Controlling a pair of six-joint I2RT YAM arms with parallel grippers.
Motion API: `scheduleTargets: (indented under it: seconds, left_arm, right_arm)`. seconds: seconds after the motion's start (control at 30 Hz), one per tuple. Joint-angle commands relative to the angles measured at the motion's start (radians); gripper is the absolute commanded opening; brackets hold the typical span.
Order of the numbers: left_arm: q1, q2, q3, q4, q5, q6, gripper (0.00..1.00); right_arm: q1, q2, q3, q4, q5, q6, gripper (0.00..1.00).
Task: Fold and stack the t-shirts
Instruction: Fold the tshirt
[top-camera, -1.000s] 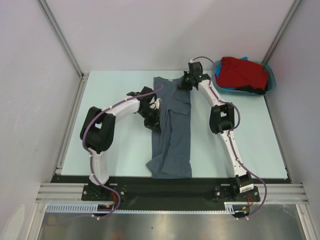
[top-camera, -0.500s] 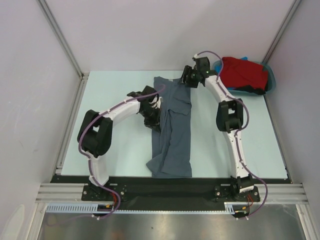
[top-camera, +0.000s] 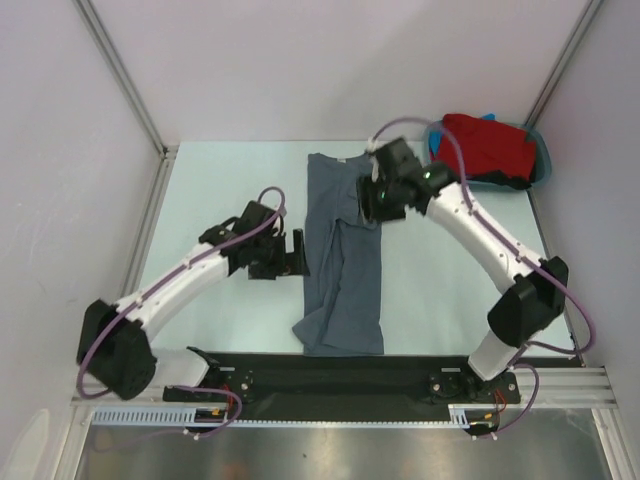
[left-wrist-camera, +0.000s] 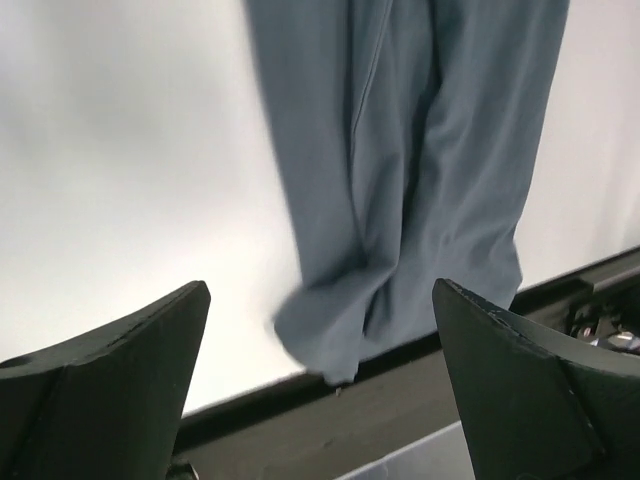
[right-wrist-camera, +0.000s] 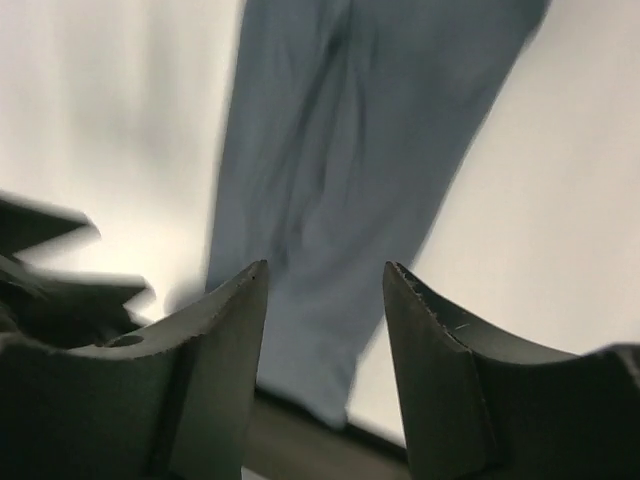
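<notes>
While empty, left gripper (top-camera: 298, 252) wide at nine o'clock of lengthwise-folded slate-grey cloth t-shirt (top-camera: 343, 270) mid-table, right gripper (top-camera: 373, 200) half-parted over its one o'clock edge; bright red cloth t-shirt (top-camera: 485, 145) in teal plastic tub (top-camera: 544, 160) at two o'clock.

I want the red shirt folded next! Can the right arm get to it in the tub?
Probably yes. The red t-shirt lies on top in the teal tub, uncovered, near the right gripper, whose jaws stand open and empty. Nothing stands between them.
</notes>
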Motion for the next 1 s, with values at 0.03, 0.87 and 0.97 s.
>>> scheduleTargets:
  seconds: [0.03,0.87,0.97]
  left_arm:
    - [-0.052,-0.182,-0.154,0.043,-0.073,-0.158,1.0]
    - [-0.119,-0.462,-0.271,-0.047,-0.171,-0.274,1.0]
    - [-0.121,-0.454,-0.268,-0.049,-0.172,-0.269,1.0]
  right_arm:
    - [0.096,-0.146,-0.315,-0.097,0.101,0.096,0.55]
    - [0.433,-0.124,-0.663,-0.06,0.112,0.197,0.52]
    - [0.459,-0.093,-0.65,-0.071,0.123,0.196,0.52]
